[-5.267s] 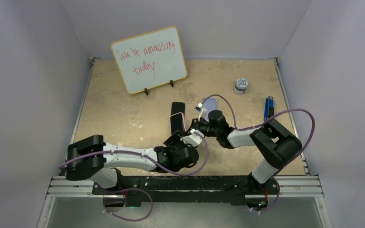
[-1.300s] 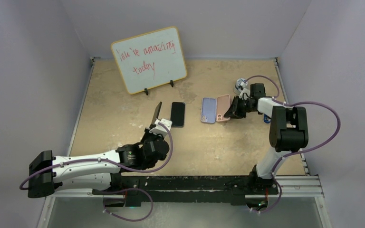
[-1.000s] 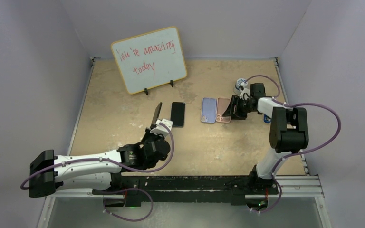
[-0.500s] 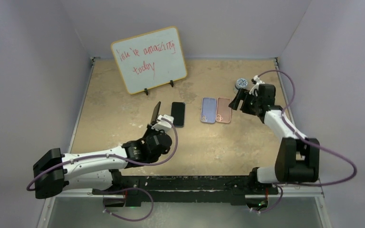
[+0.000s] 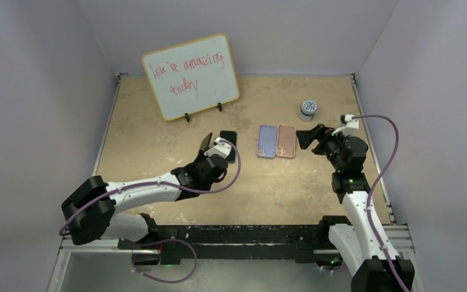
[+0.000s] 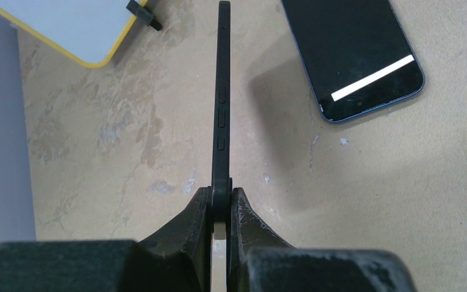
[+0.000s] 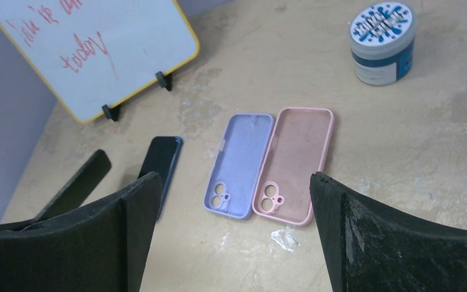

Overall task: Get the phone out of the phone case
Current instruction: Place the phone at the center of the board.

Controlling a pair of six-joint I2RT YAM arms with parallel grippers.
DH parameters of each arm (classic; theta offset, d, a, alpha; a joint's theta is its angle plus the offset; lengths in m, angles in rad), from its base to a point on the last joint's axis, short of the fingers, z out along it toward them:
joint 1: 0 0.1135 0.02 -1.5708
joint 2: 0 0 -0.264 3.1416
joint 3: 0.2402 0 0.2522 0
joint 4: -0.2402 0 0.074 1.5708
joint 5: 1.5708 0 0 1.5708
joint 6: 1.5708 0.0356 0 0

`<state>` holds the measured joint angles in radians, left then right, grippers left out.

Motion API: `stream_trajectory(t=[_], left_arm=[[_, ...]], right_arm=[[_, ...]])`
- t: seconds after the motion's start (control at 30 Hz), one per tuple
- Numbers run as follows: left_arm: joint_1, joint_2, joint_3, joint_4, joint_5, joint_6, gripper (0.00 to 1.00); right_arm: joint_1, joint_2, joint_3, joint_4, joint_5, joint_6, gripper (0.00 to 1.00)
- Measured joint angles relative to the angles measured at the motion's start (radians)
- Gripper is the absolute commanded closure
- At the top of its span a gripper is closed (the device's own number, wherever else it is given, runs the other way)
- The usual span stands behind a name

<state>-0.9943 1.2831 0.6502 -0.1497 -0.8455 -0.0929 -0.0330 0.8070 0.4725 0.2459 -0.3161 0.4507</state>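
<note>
So the left arm is stretched low across the bench (image 5: 152,137) from its base, reaching forward and toward the middle. The left pincer (image 6: 221,193) is clamped tight on the bottom end of the phone (image 6: 222,91). It's a slim dark one, held up on its edge off the bench, and the wrist cam looks straight down its side with the buttons facing the camera. It points toward the whiteboard (image 5: 191,76) at the back.

The right arm is reared up from its base, elbow high, wrist tipped down and aimed left at the cases. The right pincer (image 5: 312,137) is spread wide apart with nothing in it, hanging over the bench to the right of the cases.

The pink case (image 7: 293,163) lies flat with its hollow side up and nothing in it. It sits right against a purple case (image 7: 239,164), also hollow side up. A second phone (image 6: 352,55) lies flat, screen up, just right of the held one. There's a little tub (image 7: 382,42) with a blue patterned lid off at the back right.
</note>
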Motion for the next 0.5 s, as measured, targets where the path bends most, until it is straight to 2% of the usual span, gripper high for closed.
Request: stream_trajectory(t=[0.2, 0.37, 0.5], left_arm=[[0.018, 0.146, 0.079, -0.016, 0.024, 0.008, 1.0], [0.02, 0.225, 0.112, -0.031, -0.005, 0.01, 0.84], [0.031, 0.249, 0.113, -0.03, -0.005, 0.01, 0.76]], right_arm=[[0.118, -0.075, -0.006, 0.019, 0.056, 0.002, 0.07], [0.15, -0.122, -0.037, 0.029, 0.106, 0.002, 0.07], [0.151, -0.129, -0.045, 0.031, 0.129, 0.002, 0.07]])
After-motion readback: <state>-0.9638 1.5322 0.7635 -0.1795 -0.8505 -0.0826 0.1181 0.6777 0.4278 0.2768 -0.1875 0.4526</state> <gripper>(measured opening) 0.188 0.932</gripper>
